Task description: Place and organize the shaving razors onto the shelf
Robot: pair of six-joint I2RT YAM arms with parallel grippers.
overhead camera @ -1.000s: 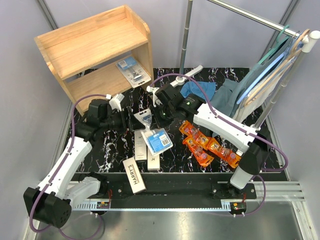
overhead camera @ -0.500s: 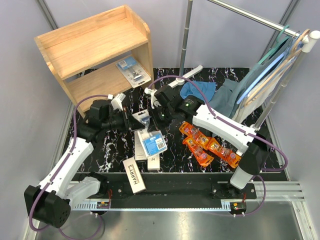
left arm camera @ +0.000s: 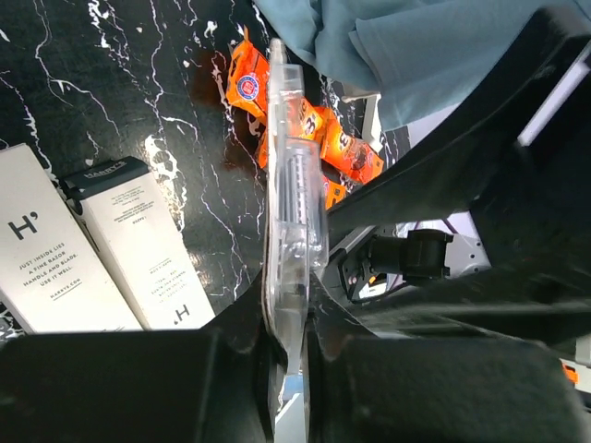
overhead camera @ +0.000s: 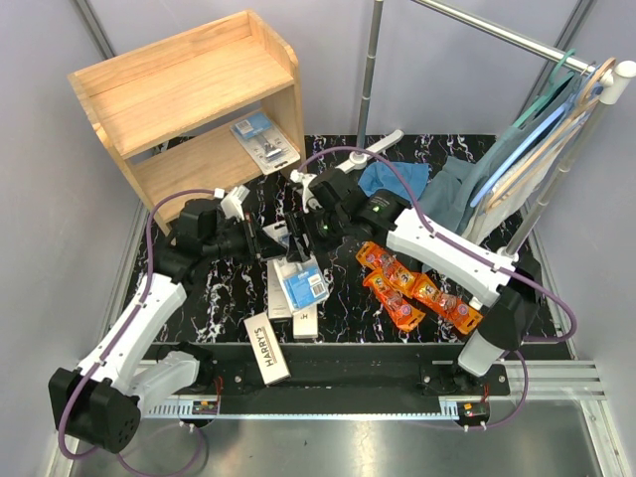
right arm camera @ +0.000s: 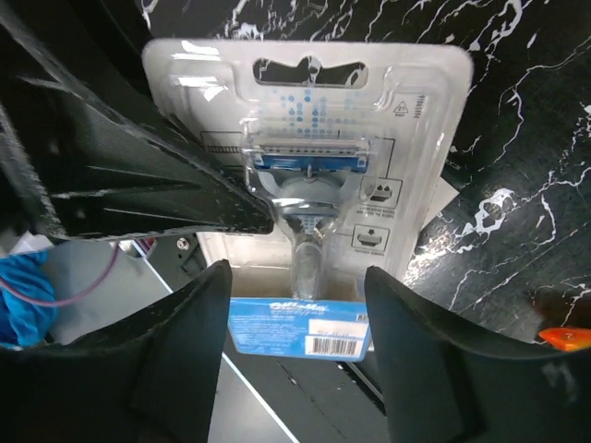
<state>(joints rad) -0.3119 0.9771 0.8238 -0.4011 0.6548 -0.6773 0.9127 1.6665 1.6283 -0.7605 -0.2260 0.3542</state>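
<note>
**Item 1. Shelf** (overhead camera: pixel 179 89): stands at 10 o'clock on the tabletop (overhead camera: pixel 229 288). The lower level carries one shelved blister pack (overhead camera: pixel 264 140) at its right end. Same as a second ago.

**Item 2. Left gripper** (overhead camera: pixel 263 238): at 5 o'clock from the shelf. Jaws are clamped on the clear edge of the held blister pack (overhead camera: pixel 303 281), which the left wrist view shows edge-on between them. A second ago these jaws stood apart, just short of the pack.

**Item 3. Held blister pack:** mid-tabletop, over the white Harry's boxes (overhead camera: pixel 281 293), blue card toward 5 o'clock. It has shifted slightly toward 7 o'clock.

**Item 4. Lone Harry's box** (overhead camera: pixel 266 349): lies flat at 7 o'clock from the held pack, near the tabletop's front edge. Unmoved.

**Item 5. Right gripper** (overhead camera: pixel 310 227): at 1 o'clock from the held pack. Jaws are apart, one on either side of the card. A second ago they were pinched on this pack.

**Item 6. Orange packs** (overhead camera: pixel 407 288): a cluster lying flat at 3 to 4 o'clock from the held pack. Unmoved.
</note>
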